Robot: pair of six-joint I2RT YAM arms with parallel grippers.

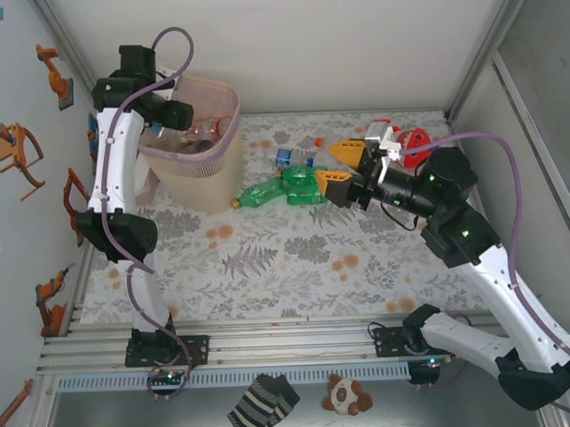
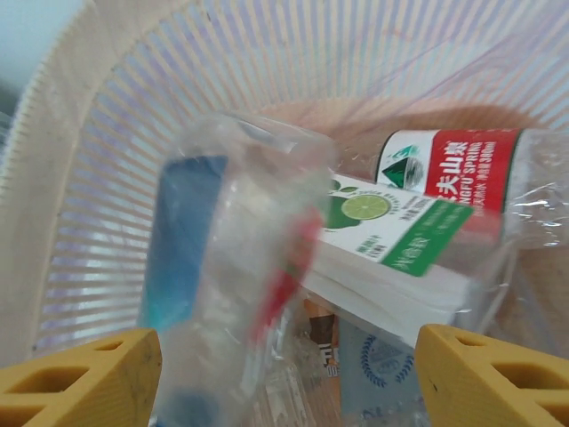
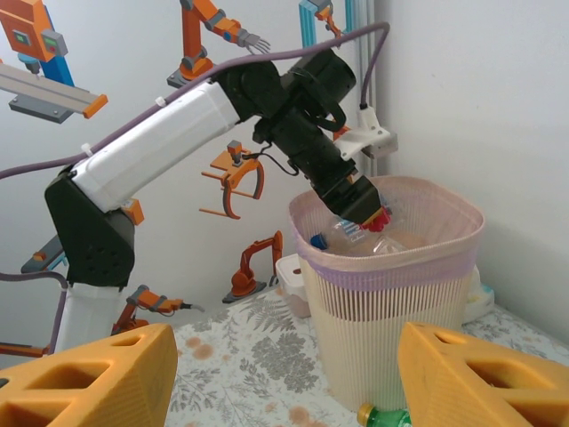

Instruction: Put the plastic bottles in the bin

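My left gripper [image 1: 190,125] hangs over the mouth of the pale pink bin [image 1: 209,174]. In the left wrist view its yellow fingers [image 2: 80,378] stand wide apart, and a blurred clear bottle [image 2: 227,267] with blue and red on it drops between them, loose. Below it in the bin [image 2: 133,133] lie a red-labelled bottle [image 2: 462,169] and a lime-labelled one [image 2: 391,222]. My right gripper [image 1: 326,163] is open and empty, well above two green bottles [image 1: 282,187] on the table. A clear bottle with a blue label [image 1: 288,157] lies behind them.
A red plush toy [image 1: 416,145] sits at the back right behind the right wrist. A small white box [image 3: 293,276] stands beside the bin [image 3: 391,311] by the left wall. A green bottle's yellow cap [image 3: 369,414] lies at the bin's foot.
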